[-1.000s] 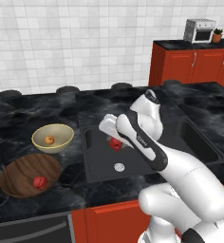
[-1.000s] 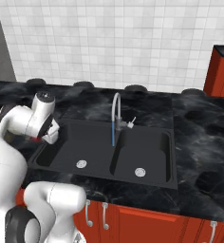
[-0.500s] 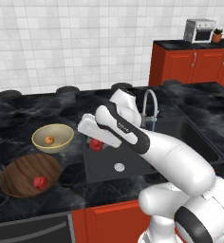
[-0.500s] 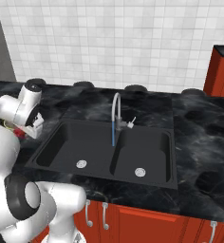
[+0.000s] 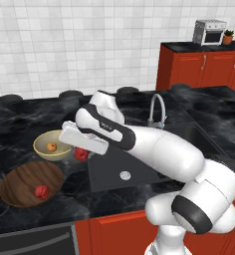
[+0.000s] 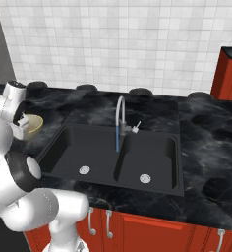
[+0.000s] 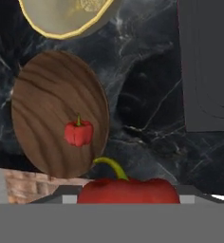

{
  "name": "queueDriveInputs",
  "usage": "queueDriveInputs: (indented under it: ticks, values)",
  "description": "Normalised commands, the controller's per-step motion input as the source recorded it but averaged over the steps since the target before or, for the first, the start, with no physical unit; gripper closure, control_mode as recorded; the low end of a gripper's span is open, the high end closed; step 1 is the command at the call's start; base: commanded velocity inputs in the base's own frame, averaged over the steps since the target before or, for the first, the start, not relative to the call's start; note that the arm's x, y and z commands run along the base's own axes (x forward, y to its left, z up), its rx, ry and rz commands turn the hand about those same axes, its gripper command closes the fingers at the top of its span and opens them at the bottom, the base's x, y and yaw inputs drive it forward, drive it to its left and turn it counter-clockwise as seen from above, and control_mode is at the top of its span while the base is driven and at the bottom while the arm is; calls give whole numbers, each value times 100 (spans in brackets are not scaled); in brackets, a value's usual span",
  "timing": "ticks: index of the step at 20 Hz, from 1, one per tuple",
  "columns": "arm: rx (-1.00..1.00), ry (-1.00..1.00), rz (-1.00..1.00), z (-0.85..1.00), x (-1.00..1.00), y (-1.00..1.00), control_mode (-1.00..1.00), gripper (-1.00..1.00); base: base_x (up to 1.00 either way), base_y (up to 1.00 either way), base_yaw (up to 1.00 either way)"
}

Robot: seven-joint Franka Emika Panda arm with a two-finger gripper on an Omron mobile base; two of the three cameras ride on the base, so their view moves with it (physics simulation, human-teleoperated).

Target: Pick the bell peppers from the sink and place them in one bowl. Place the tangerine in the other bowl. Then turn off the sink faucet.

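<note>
Roughly two thirds through, judging by how things lie. Black marble counter (image 5: 20,124) spread across the scene, with the dark double sink (image 6: 105,157) recessed in it and no fruit left in either basin. Gooseneck faucet (image 6: 120,115) at the back of the sink, a blue stream dropping from the spout in the right base view, so water on and that last step not yet done. White arm (image 5: 154,149) reached leftward from the sink, out over the counter.

Wide wooden bowl (image 5: 27,182) near the counter's front edge, one red bell pepper (image 5: 40,191) lying inside it. Cream-yellow bowl (image 5: 52,145) just behind it, with the tangerine (image 5: 52,147) resting in it: that placement apparently finished.

Gripper (image 5: 82,151) above the counter between the yellow bowl and the sink's left rim, clamped on the second bell pepper (image 7: 128,190), red body and curved green stem filling the bottom of the hand view. Wooden bowl ahead of it in that view, not yet beneath.

Left to do, by this reading: carry the held pepper over the wooden bowl, release it beside its twin, then swing back and shut the faucet off.
</note>
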Motion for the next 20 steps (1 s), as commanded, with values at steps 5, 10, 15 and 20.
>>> queueDriveInputs:
  ticks: [5,10,15,20]
  values:
    - [-19,7,0,-4,8,59,-100,100,0,0,0]
    - [-18,9,0,-20,23,46,-100,100,0,0,0]
    - [-11,3,0,-30,30,33,-100,100,0,0,0]
    - [-5,0,-1,-34,18,21,-100,100,0,0,0]
